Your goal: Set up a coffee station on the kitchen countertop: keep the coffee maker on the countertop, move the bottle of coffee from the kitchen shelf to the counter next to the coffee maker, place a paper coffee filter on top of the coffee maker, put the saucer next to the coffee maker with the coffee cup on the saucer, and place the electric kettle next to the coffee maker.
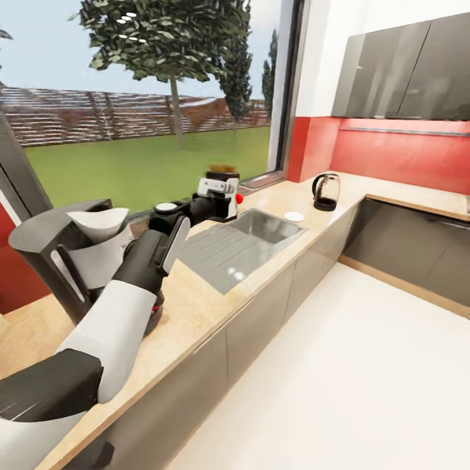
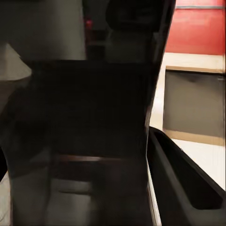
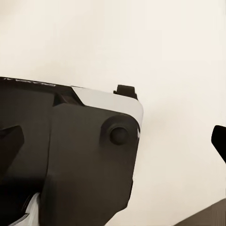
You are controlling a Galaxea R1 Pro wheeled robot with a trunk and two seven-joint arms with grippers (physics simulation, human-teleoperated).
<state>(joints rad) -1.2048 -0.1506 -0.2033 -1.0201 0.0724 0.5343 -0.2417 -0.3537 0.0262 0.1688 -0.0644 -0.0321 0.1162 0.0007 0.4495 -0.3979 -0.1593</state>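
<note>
Fingers of the left gripper, their grip impossible to tell, reach over the wooden countertop near the window, the glass electric kettle well beyond the steel sink.

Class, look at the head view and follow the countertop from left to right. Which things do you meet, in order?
Coffee maker with paper filter → sink → saucer → kettle.
</note>
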